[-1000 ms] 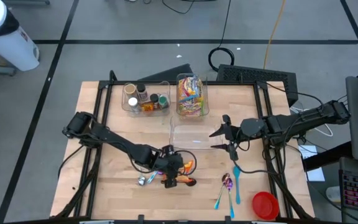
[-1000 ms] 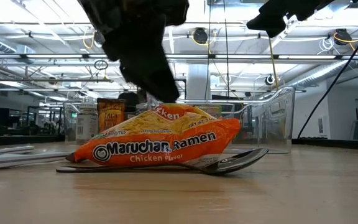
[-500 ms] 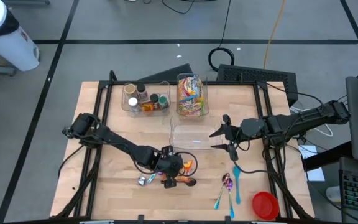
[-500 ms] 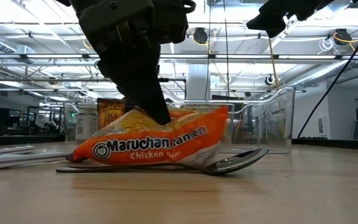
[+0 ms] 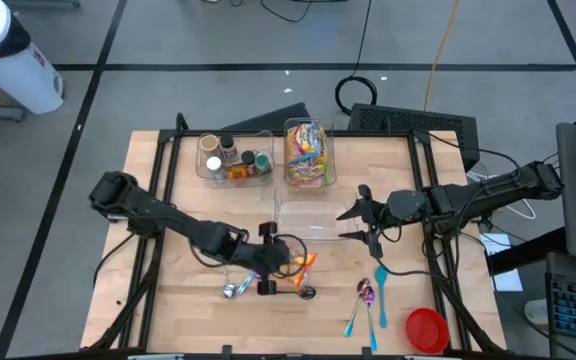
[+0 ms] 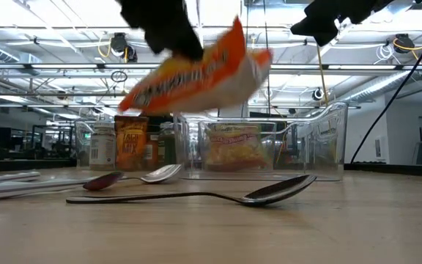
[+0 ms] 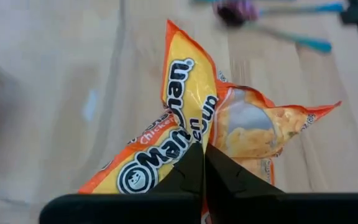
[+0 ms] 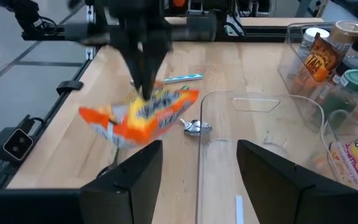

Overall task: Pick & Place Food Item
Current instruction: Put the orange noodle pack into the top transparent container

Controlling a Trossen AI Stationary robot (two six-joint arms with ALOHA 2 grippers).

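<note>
Left gripper (image 5: 286, 262) with fingers (image 7: 194, 174) pinched tight on the upper fold of an orange Maruchan chicken ramen packet (image 6: 196, 73), hanging below and around the fingertips, clear of the wooden table (image 5: 188, 220); metal spoon (image 6: 196, 196) lying on the boards beneath. Empty clear bin (image 8: 260, 143) just ahead of the right gripper (image 5: 350, 224), fingers (image 8: 132, 180) apart, holding nothing.

The ramen packet (image 6: 196, 70) is motion-blurred in the low view, its lettering unreadable, and the left gripper (image 6: 168, 29) is cut off by the top edge. The right gripper (image 6: 328, 22) shows only partly there.
</note>
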